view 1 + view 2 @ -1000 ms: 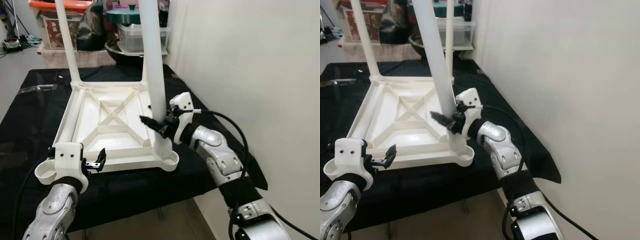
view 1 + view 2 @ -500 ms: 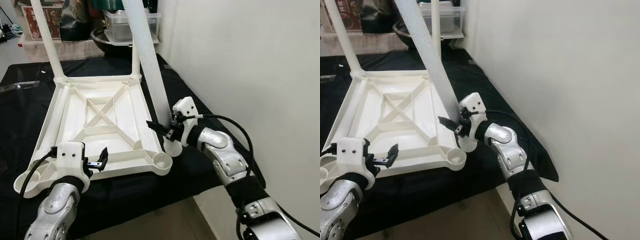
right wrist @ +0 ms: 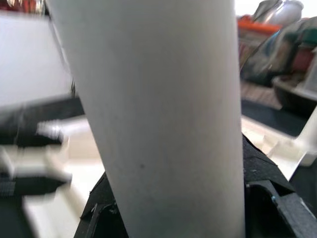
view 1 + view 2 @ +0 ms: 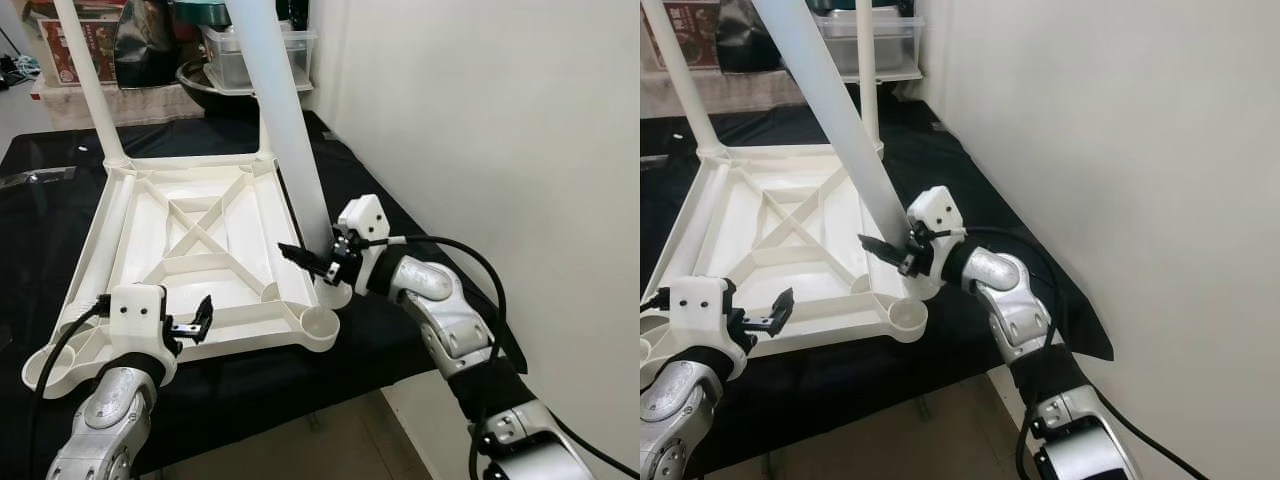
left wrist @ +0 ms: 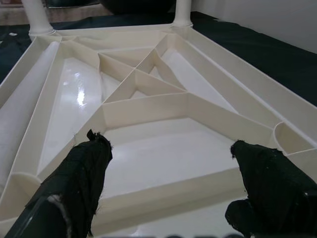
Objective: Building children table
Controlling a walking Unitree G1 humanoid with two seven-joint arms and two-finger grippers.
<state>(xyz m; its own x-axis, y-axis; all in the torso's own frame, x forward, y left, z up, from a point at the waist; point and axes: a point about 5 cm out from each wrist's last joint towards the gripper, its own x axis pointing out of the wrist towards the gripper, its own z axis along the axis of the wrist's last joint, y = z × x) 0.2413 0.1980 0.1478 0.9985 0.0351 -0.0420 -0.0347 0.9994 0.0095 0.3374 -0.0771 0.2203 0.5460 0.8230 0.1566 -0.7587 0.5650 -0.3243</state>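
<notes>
White table leg clamped between right gripper fingers.

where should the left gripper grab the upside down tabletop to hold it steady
Grip the near edge rail of the tabletop, coming from the robot's side. That rail is a thin upright wall facing the open left gripper, narrow enough for its fingers to straddle; the corner sockets look too wide.

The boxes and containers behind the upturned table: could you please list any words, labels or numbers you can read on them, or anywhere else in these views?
None can be read.
Red-and-white printed box behind the table: it carries print, too small and blurred to read.
Clear container: no legible label.
Table and table leg held by the right gripper: no markings.
</notes>
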